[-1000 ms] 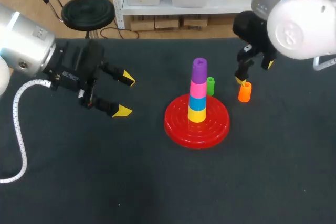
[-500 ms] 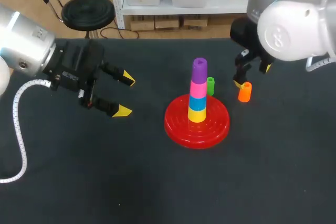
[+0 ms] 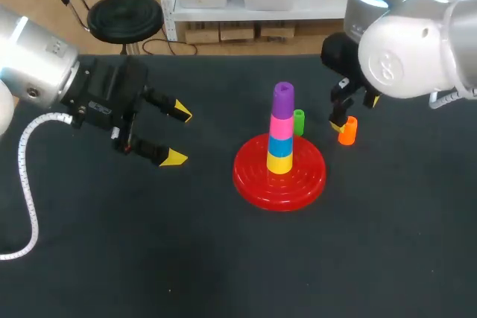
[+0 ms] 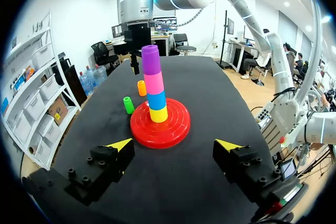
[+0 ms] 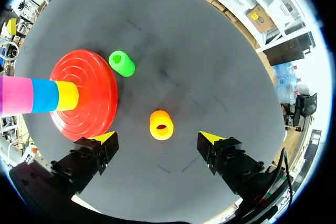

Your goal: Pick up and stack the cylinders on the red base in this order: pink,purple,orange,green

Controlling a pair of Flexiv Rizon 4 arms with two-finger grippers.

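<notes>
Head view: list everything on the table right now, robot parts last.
Red ridged plastic base: 1, red, mid-table.
Stacked cylinders: 4, yellow cylinder, blue cylinder, pink cylinder, purple cylinder bottom-up, on the base.
Green plastic cylinder: 1, green, beside the base.
Orange plastic cylinder: 1, orange, right of the green one.
Table: 1, black.
Left gripper: 1, yellow-tipped, open, left of the base.
Right gripper: 1, yellow-tipped, open, above the orange cylinder.
</notes>
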